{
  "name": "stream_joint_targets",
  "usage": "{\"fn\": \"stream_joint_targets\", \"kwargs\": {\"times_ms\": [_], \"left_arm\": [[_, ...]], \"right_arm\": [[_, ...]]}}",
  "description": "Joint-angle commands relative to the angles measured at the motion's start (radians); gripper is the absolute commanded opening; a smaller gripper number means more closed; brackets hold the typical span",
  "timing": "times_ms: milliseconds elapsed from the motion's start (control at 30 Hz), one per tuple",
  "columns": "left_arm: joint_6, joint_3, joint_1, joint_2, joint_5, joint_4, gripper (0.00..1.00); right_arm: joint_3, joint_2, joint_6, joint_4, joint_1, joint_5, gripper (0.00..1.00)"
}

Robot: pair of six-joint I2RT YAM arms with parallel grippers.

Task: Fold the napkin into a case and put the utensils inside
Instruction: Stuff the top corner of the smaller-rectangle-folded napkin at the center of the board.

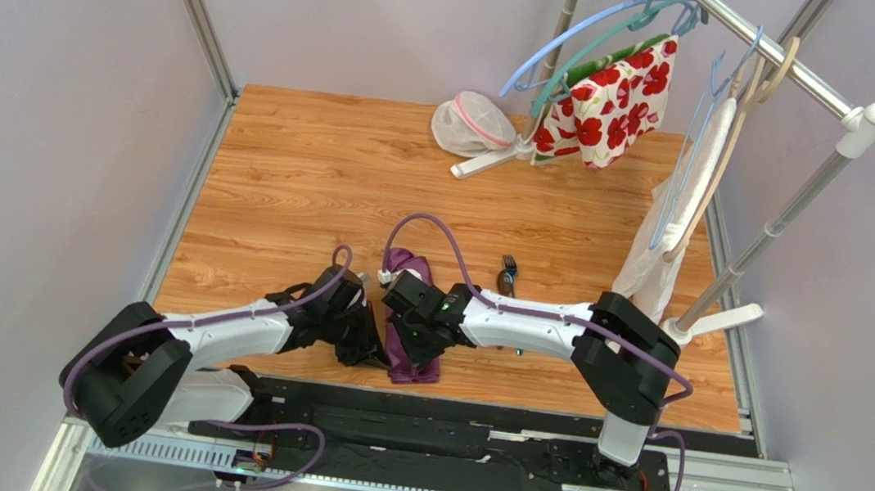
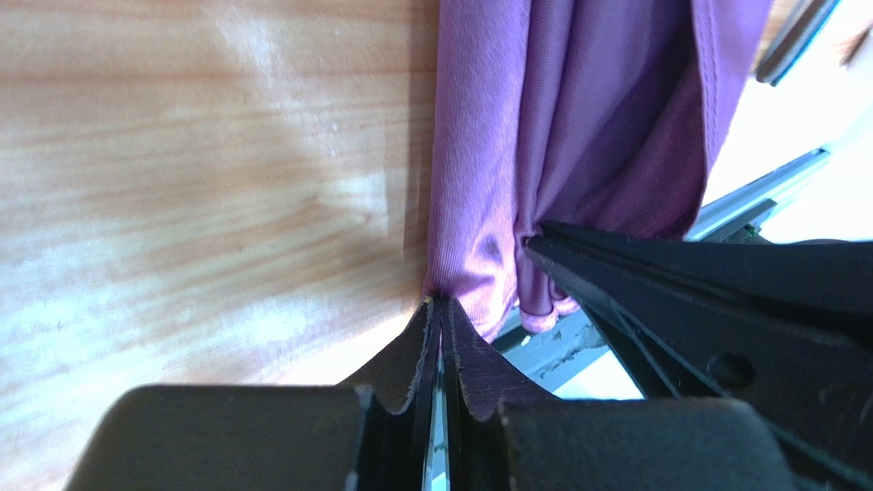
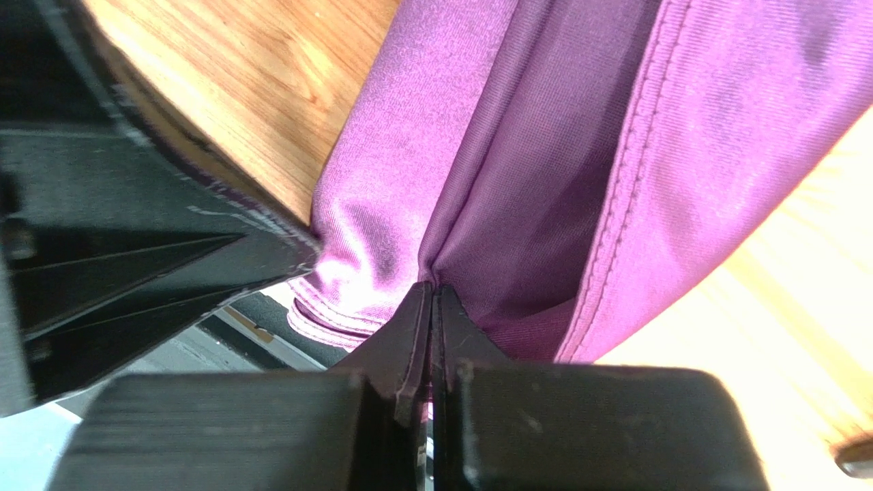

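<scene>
The purple napkin [image 1: 413, 364] lies bunched lengthways near the table's front edge, between my two grippers. My left gripper [image 1: 377, 345] is shut on the cloth's near end; in the left wrist view the napkin [image 2: 574, 123] runs straight out from its closed tips [image 2: 435, 300]. My right gripper [image 1: 412, 339] is shut on a fold close beside it; in the right wrist view the napkin [image 3: 615, 153] is pinched at its tips [image 3: 432, 287]. The two grippers nearly touch. Two dark utensils lie on the wood partly under the right arm. No case shape shows.
A clothes rail [image 1: 785, 63] stands at the back right with hangers, a white cloth with red flowers [image 1: 607, 102] and a pale hanging cloth [image 1: 668, 241]. A white mesh pouch [image 1: 469, 123] lies at the back. The table's front edge [image 1: 511, 407] is close to the grippers.
</scene>
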Motion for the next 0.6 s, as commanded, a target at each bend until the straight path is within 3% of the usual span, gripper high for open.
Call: {"fn": "stream_joint_targets", "kwargs": {"times_ms": [0, 200, 400, 567], "left_arm": [[0.011, 0.021, -0.003, -0.100, -0.012, -0.096, 0.08], [0.022, 0.090, 0.000, -0.211, -0.058, -0.221, 0.11], [0.056, 0.159, 0.014, -0.066, -0.016, -0.171, 0.09], [0.056, 0.137, 0.014, -0.073, -0.015, -0.171, 0.09]], "right_arm": [[0.016, -0.081, -0.004, -0.013, -0.017, 0.035, 0.00], [0.007, -0.106, -0.008, -0.020, -0.040, 0.017, 0.00], [0.008, -0.109, -0.010, -0.018, -0.048, 0.012, 0.00], [0.002, -0.106, -0.016, -0.012, -0.054, 0.011, 0.00]]}}
